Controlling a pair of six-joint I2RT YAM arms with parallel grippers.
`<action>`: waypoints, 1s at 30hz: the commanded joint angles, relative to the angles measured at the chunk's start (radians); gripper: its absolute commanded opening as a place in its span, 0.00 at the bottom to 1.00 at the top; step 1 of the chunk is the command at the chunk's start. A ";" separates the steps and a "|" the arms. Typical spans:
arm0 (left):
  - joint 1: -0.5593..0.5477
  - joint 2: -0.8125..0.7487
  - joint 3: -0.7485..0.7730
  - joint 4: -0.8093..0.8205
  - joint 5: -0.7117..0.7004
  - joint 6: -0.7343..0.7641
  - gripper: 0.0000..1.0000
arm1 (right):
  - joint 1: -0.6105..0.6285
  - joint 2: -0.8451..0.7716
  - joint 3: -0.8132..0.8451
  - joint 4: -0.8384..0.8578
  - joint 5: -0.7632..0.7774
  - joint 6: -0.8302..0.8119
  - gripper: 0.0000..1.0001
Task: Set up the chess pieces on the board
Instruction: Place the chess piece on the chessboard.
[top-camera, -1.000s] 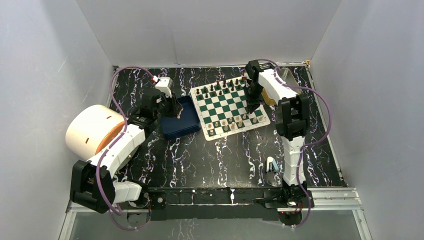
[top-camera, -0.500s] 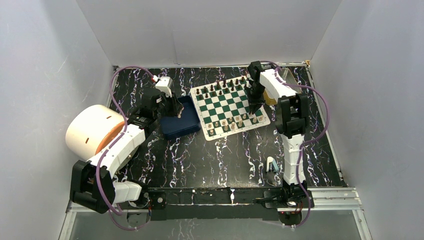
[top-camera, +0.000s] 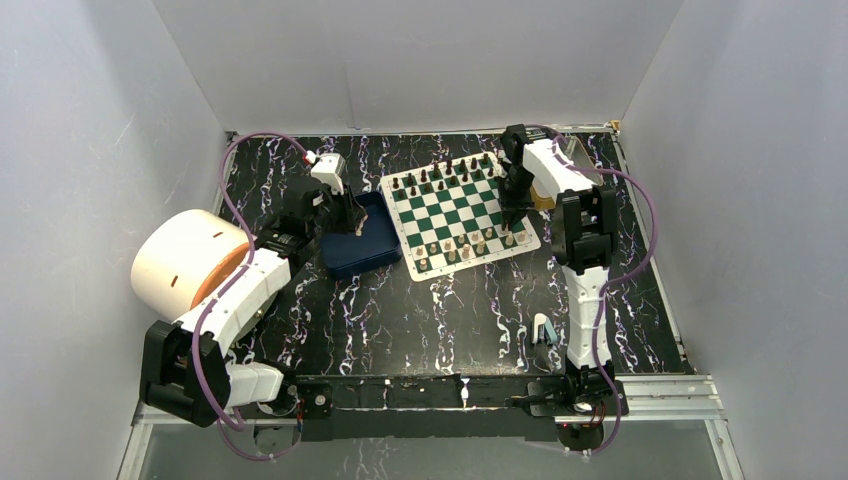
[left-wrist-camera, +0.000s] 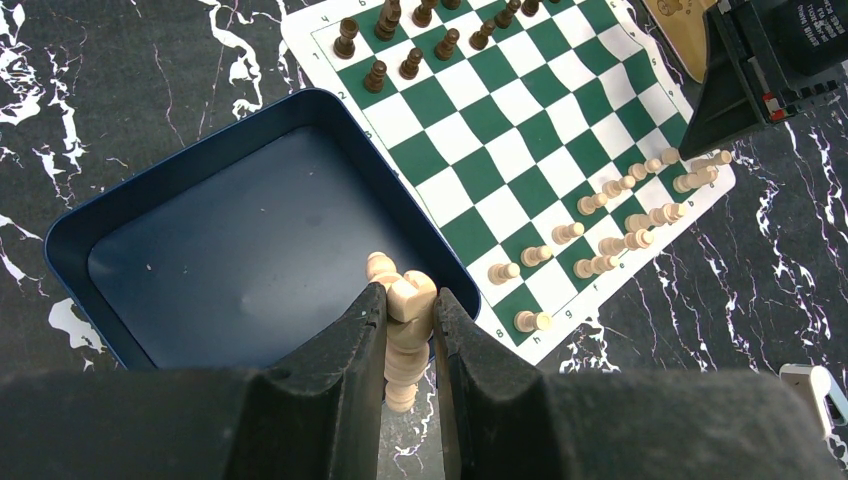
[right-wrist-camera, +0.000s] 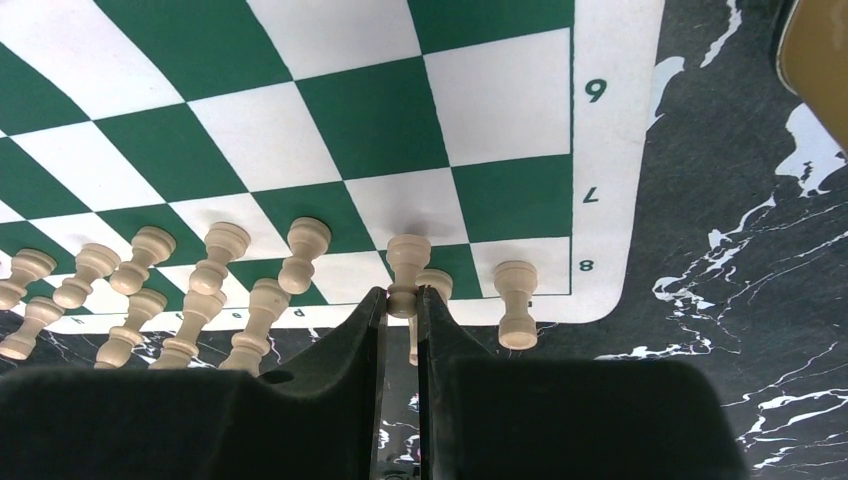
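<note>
Two chess pieces (left-wrist-camera: 402, 352) gripped, left gripper (left-wrist-camera: 408, 296) by tray (left-wrist-camera: 200, 152), right gripper (right-wrist-camera: 400, 295) over board (right-wrist-camera: 380, 120)

Tin (right-wrist-camera: 818, 60) cropped at corner, board (right-wrist-camera: 600, 150) cut by frame edges

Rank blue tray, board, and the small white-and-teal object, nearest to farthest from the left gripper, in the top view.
1. blue tray: directly beneath the left gripper, whose fingers hold a cream piece.
2. board: just right of the tray.
3. white-and-teal object: far right, toward the near side.
</note>
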 joint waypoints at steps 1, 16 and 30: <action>-0.004 -0.040 0.017 0.012 0.010 0.003 0.00 | -0.007 0.017 0.045 -0.010 -0.004 -0.013 0.18; -0.004 -0.042 0.019 0.010 0.012 0.004 0.00 | -0.009 0.030 0.045 0.007 -0.024 -0.008 0.19; -0.004 -0.043 0.020 0.008 0.007 0.004 0.00 | -0.009 0.047 0.070 -0.007 -0.025 -0.009 0.19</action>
